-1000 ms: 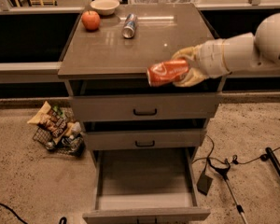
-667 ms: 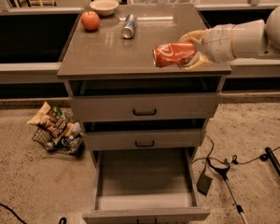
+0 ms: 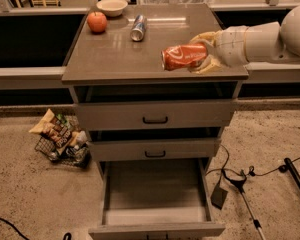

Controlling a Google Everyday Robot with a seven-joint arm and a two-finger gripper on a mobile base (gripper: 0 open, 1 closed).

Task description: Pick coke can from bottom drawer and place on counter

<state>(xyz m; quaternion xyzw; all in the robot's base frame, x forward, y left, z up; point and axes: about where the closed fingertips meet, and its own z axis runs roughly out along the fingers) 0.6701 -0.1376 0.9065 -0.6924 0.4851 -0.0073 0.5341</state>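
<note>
The coke can (image 3: 184, 57) is red-orange and lies sideways in my gripper (image 3: 204, 53), which reaches in from the right over the right part of the counter (image 3: 115, 59). The yellowish fingers (image 3: 205, 36) are shut on the can, which hangs well clear of the counter surface. The bottom drawer (image 3: 155, 199) is pulled out, and its flat inside is bare.
On the back of the counter lie a silver-and-blue can (image 3: 138, 27) on its side, a red apple (image 3: 97, 22) and a white bowl (image 3: 112, 6). A wire basket of snack bags (image 3: 60, 136) sits on the floor at left. Cables and a stand (image 3: 240, 184) lie at right.
My gripper has carried the coke can up from in front of the top drawer and inward over the counter's right part.
</note>
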